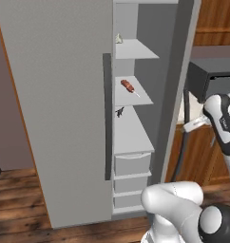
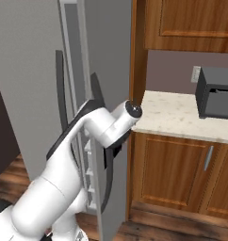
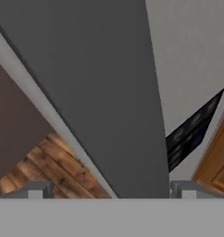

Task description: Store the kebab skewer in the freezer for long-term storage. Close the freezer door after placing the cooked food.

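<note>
the kebab skewer [image 1: 129,87] already lies on a middle white shelf of the freezer [image 1: 131,137], centre of the left base view, its stick running toward the lower right. the freezer door [image 3: 109,92] is still ajar. in the hand view its dark edge fills the middle, standing between the two tips of the pincer [image 3: 109,190], which is spread wide and holds nothing. judging from this, the door lies straight ahead of the pincer, ready for a push shut.

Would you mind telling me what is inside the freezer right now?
The freezer holds the kebab skewer on a white shelf, a small pale item above, a small dark item below, then drawers. The doors hide the rest.
</note>
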{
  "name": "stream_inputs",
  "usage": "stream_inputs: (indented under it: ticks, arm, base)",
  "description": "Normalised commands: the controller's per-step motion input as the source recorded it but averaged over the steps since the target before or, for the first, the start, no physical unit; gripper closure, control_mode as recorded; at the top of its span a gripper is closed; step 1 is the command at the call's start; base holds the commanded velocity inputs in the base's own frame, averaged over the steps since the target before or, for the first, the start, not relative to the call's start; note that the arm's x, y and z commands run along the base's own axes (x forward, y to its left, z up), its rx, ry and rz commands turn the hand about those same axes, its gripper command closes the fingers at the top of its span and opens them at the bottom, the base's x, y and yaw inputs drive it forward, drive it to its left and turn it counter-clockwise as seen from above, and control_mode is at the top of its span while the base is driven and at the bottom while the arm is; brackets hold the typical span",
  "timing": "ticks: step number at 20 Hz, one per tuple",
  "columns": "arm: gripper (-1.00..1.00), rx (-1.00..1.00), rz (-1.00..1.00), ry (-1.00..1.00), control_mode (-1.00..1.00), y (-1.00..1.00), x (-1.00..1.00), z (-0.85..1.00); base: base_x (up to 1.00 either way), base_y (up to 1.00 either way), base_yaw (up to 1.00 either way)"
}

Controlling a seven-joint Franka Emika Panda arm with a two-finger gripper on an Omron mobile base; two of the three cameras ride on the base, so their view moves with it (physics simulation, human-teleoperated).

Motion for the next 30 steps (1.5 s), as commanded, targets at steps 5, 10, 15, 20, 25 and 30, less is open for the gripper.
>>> stream_inputs:
  ticks: [5,10,15,20,25,30]
  arm:
    - [-1.00,-0.05,-0.01,0.02,-1.00,0.84,0.03,0.00]
    - [-1.00,-0.01,-0.06,0.00,-1.00,0.54,0.15,0.00]
    - [-1.00,0.00,-0.10,0.00,-1.00,0.46,0.26,0.00]
    - [-1.00,-0.02,-0.12,0.00,-1.00,0.33,0.37,0.00]
    - [-1.00,-0.05,-0.15,0.00,-1.00,0.35,0.36,0.00]
    - [-1.00,-0.08,-0.17,0.00,-1.00,0.36,0.40,0.00]
  base:
    - [0.00,0.00,0.00]
    - [0.00,0.00,0.00]
    - [0.00,0.00,0.00]
    - [0.00,0.00,0.00]
    - [0.00,0.00,0.00]
    - [0.00,0.00,0.00]
